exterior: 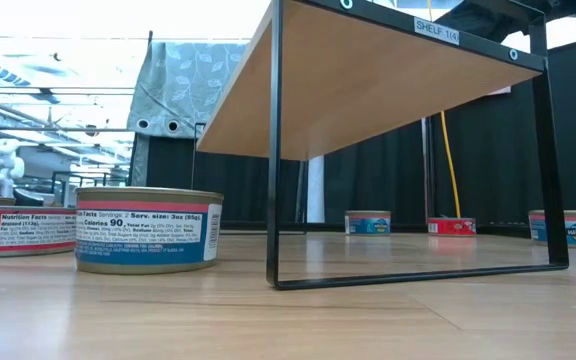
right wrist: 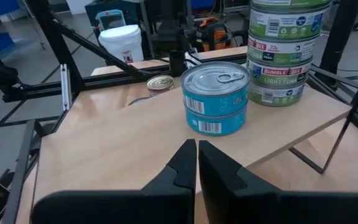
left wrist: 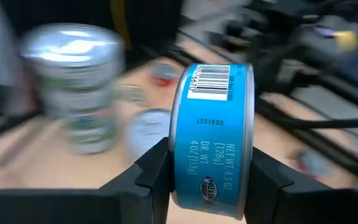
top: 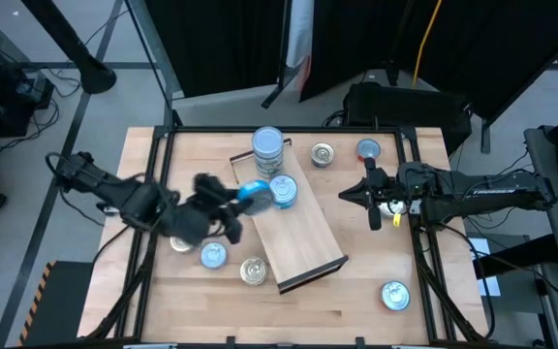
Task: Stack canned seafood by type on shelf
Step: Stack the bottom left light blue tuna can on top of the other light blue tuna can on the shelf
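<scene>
The shelf (top: 298, 242) is a raised light-wood board on a thin dark frame, also seen from below in the low view (exterior: 368, 70). On it stand a tall stack of green-labelled tins (top: 268, 150) (right wrist: 284, 50) and a two-high stack of blue tins (top: 283, 191) (right wrist: 216, 96). My left gripper (top: 250, 194) (left wrist: 211, 174) is shut on another blue tin (left wrist: 213, 124) just left of the blue stack. My right gripper (top: 371, 199) (right wrist: 196, 155) is shut, hangs right of the shelf and points at it. My left gripper pinches the blue tin between its two fingers (left wrist: 157, 171), one on each flat face. The tin stands on edge, its side wall with the barcode (left wrist: 211, 81) facing the wrist camera. The fingers come from the table's left, and the tin is lifted clear above the shelf.
Loose tins lie on the table: two at the far edge (top: 323, 153) (top: 368, 148), three near the shelf's left side (top: 213, 255) (top: 253, 271), one at the near right (top: 395, 295). The low view shows tins (exterior: 148, 228) beside the shelf's leg (exterior: 273, 150).
</scene>
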